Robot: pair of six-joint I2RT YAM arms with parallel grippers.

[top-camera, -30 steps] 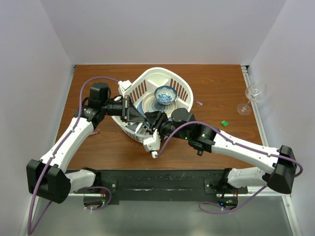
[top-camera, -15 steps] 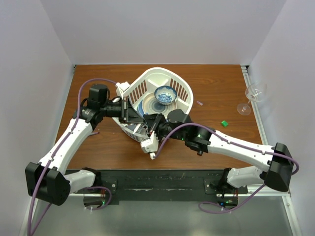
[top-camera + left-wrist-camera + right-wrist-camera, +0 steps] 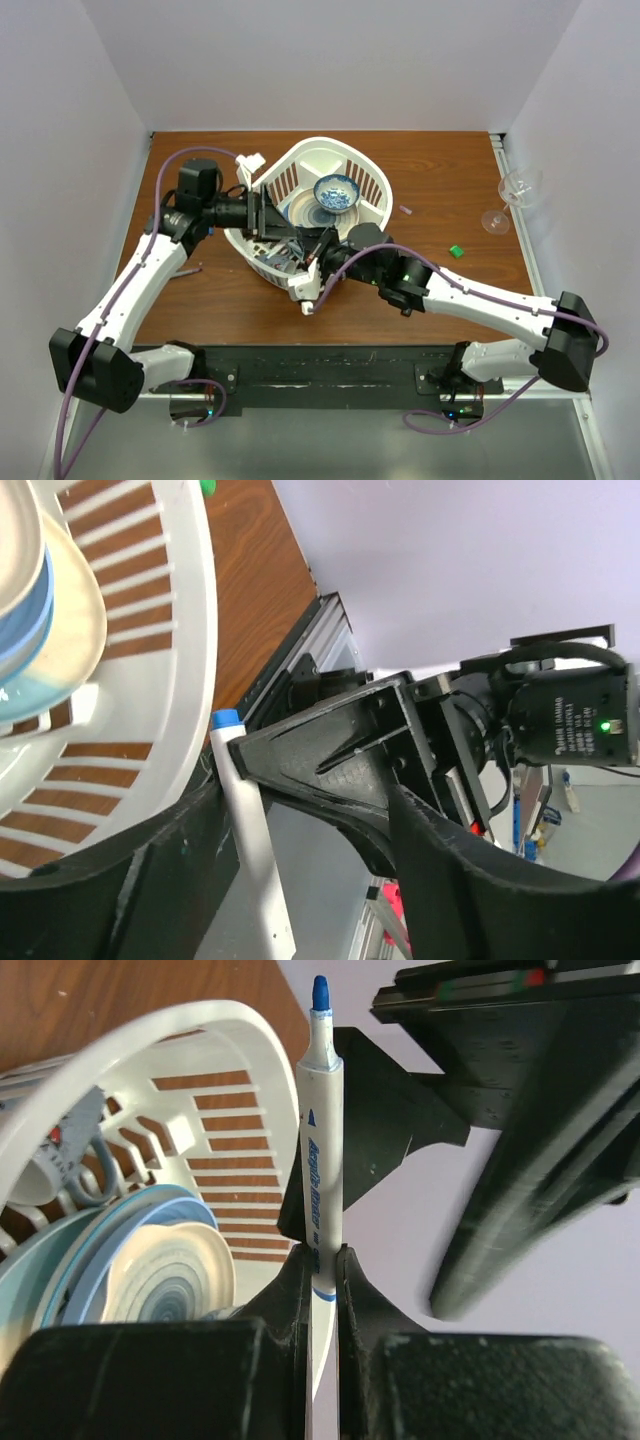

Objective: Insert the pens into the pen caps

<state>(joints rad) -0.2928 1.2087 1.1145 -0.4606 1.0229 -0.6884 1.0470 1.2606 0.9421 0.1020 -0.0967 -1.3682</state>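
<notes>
Wood-brown table in the overhead view carries one white basket near its middle, with one blue-patterned bowl inside. The left gripper and the right gripper meet over the basket's near wall. What passes between them cannot be made out from up here. One green cap lies on bare wood well to the right of the basket. One small pale piece, perhaps another cap, sits nearer it. One wine glass stands at the table's right edge.

From the left wrist, one white-barrelled pen with a blue end runs between the left fingers, which stand released and wide apart. Whether the nearer one brushes the barrel I cannot tell. The right gripper's tips pinch the barrel near that blue end.

From the right wrist, the right jaws are clenched on the same pen, its bare blue nib uncapped. One mug and at least three stacked plates rest in the basket.

Risks, as I judge them:
- The pinch is narrow, so the pen could swivel when pressed into a cap.
- The left fingers flanking the barrel could knock it on drawing away.
- A loose cap would skid across the wood unless held.
- A blue cap lies left of the basket, and the green one may not fit.
</notes>
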